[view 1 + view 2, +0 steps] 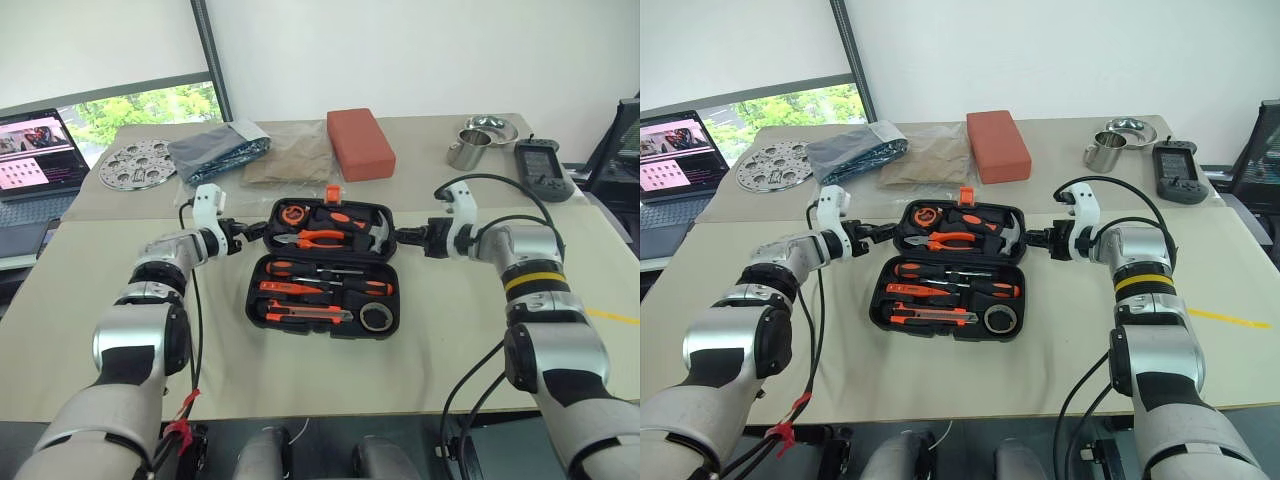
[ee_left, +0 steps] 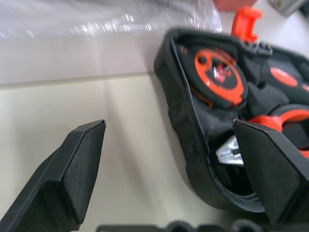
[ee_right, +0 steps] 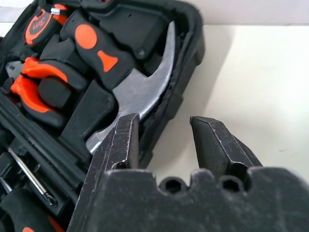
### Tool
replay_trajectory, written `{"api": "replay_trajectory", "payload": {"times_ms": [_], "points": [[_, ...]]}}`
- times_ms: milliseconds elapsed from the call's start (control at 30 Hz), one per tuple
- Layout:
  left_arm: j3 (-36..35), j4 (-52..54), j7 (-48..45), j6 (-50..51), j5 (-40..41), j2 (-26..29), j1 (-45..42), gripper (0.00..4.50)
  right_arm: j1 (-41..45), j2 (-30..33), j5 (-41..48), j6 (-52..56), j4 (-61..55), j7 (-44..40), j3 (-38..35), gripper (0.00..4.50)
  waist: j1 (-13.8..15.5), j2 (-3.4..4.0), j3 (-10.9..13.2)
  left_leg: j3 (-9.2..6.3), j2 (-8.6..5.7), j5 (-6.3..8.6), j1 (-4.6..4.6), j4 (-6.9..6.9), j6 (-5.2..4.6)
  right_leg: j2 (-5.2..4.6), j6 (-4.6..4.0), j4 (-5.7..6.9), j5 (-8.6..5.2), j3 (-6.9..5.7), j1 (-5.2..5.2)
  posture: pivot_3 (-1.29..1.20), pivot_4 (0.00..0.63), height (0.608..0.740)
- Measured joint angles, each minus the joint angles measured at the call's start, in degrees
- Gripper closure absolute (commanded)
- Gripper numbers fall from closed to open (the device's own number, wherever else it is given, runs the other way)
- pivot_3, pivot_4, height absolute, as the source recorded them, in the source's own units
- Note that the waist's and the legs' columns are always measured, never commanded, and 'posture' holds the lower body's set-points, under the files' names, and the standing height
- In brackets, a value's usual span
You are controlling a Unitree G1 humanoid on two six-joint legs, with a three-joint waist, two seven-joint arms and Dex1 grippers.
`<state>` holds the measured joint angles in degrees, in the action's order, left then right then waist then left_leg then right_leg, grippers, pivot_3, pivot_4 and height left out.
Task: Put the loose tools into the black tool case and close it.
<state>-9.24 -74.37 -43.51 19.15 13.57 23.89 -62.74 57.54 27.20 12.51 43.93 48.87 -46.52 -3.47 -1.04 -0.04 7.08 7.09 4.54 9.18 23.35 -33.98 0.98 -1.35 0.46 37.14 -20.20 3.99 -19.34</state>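
The black moulded plastic clamshell tool case lies open in the middle of the beige table, its far half tilted up with the orange latch on top. The slim orange-and-black-handled screwdrivers, the orange-and-black utility knife and the small grey tape roll already sit in the shaped slots of the near half, so I judge the packing done and the closing step in hand. The left gripper gapes wide, straddling the lid's left rim and gripping nothing. The right gripper stands half open, its fingers either side of the lid's right rim, not clamped. Next, both need to pinch the ridged, notched rim evenly and swing the lid forward and down
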Motion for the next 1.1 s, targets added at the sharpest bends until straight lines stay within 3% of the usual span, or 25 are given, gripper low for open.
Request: {"api": "replay_trajectory", "payload": {"times_ms": [133, 167, 333, 500, 600, 933, 1100], "points": [[-1.3, -0.7, 1.8, 0.0, -0.2, -0.6, -0.4, 0.0, 0.0, -0.5, 0.0, 0.3, -0.2, -0.8, 0.1, 2.48, 0.0, 0.0, 0.0, 0.01, 0.0, -0.01, -0.02, 0.01, 0.02, 0.01, 0.0, 0.01, 0.0, 0.0, 0.0, 0.0, 0.15, 0.74], [-1.8, -0.8, 2.3, 0.0, -0.3, -1.0, -0.6, 0.0, 0.0, -0.9, 0.0, 0.3, -0.3, -0.7, 0.2, 2.99, 0.0, 0.0, 0.0, 0.01, 0.0, -0.01, -0.01, 0.01, 0.02, 0.01, 0.0, 0.01, 0.0, 0.0, 0.0, 0.0, 0.15, 0.74], [-3.0, -0.9, 3.7, 0.0, -0.5, -1.3, -0.8, 0.0, -0.1, -1.1, 0.0, 0.4, -0.4, -0.5, 0.2, 4.47, -0.1, 0.0, 0.0, 0.03, 0.0, -0.01, -0.01, 0.01, 0.02, 0.0, 0.0, 0.01, 0.0, -0.01, -0.01, 0.0, 0.15, 0.74], [-3.7, -1.5, 6.3, -0.1, -1.5, -2.2, -1.3, 0.0, -0.1, -1.2, 0.1, 0.4, -0.8, -0.6, 0.2, 4.47, 0.0, 0.0, 0.0, 0.04, -0.01, -0.02, 0.0, 0.01, 0.03, 0.0, 0.0, 0.01, 0.0, -0.02, 0.0, 0.0, 0.15, 0.74], [-4.4, -1.7, 7.0, -0.2, -2.0, -2.7, -1.5, 0.74, -0.6, -1.1, 0.0, 0.4, -1.5, -0.8, 0.3, 4.5, 0.0, 0.0, 0.0, 0.05, -0.02, -0.02, 0.0, 0.02, 0.03, 0.0, 0.0, 0.01, 0.0, -0.03, 0.0, 0.0, 0.15, 0.74], [-5.5, -1.7, 3.6, -0.9, -2.2, -3.7, -2.2, 4.44, -1.9, -1.1, 0.1, 0.4, -3.5, -0.7, 0.2, 4.5, 0.0, 0.0, 0.0, 0.06, -0.02, -0.04, -0.03, 0.03, 0.07, 0.01, 0.0, 0.02, 0.0, -0.04, 0.0, 0.0, 0.15, 0.74], [-5.9, -1.7, -0.4, -1.8, -2.1, -2.8, -2.0, 4.44, -4.1, -1.2, 0.9, -1.0, -6.2, -0.7, -0.9, 4.5, 0.0, 0.0, 0.0, 0.06, -0.03, -0.04, 0.01, 0.03, 0.08, 0.01, 0.0, 0.01, 0.0, -0.05, 0.0, 0.0, 0.15, 0.74]]}}
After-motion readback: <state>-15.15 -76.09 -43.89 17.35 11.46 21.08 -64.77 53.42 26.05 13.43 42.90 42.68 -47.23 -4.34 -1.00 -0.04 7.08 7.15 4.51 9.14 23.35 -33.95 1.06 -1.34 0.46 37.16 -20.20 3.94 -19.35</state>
